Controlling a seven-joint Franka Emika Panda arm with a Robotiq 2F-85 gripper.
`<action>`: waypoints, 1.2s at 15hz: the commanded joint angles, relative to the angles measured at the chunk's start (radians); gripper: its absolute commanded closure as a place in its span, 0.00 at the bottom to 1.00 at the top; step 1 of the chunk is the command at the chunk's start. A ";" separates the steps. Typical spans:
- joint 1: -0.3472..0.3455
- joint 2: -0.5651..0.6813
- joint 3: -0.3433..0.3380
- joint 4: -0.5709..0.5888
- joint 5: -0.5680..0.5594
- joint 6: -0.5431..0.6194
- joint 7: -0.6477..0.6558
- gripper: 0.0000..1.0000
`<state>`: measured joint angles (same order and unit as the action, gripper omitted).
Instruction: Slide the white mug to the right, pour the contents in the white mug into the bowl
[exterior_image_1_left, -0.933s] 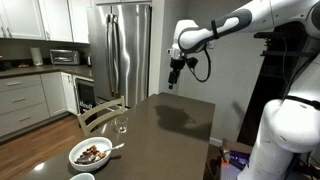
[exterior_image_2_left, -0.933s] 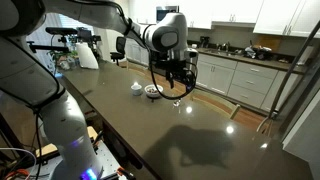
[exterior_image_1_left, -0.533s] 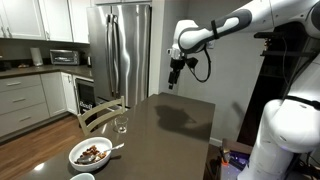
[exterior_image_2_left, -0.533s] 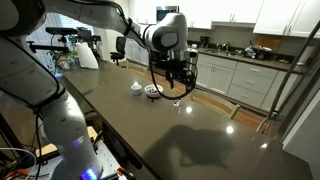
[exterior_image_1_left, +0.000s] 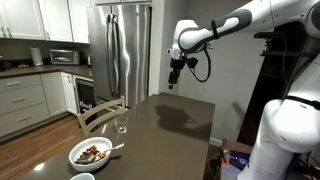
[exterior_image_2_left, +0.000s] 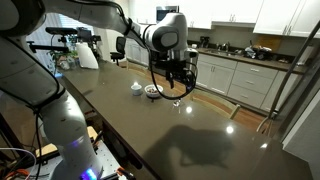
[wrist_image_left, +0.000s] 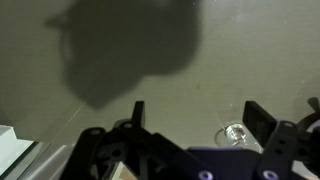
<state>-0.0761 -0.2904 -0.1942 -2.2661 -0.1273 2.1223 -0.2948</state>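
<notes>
So the claw (exterior_image_1_left: 175, 82) hangs up in the air over the dark worktop (exterior_image_1_left: 170, 125), fingers spread wide with nothing between them, which is easy to see in the wrist view. The white mug (exterior_image_2_left: 137, 88) sits just beside the bowl (exterior_image_2_left: 153, 92) of brown bits, and a clear glass (exterior_image_2_left: 177, 103) stands near them

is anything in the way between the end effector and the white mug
Yes, along the table: the bowl lies between the raised, open end effector and the mug, with a clear glass near the bowl. From above, nothing visible blocks the mug.
</notes>
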 joint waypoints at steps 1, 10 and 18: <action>-0.010 0.010 0.008 -0.001 0.015 -0.003 -0.005 0.00; 0.050 0.042 0.052 -0.034 0.090 -0.064 -0.045 0.00; 0.192 0.126 0.181 -0.030 0.322 0.018 -0.036 0.00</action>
<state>0.0814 -0.2148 -0.0476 -2.3167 0.1055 2.0956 -0.3137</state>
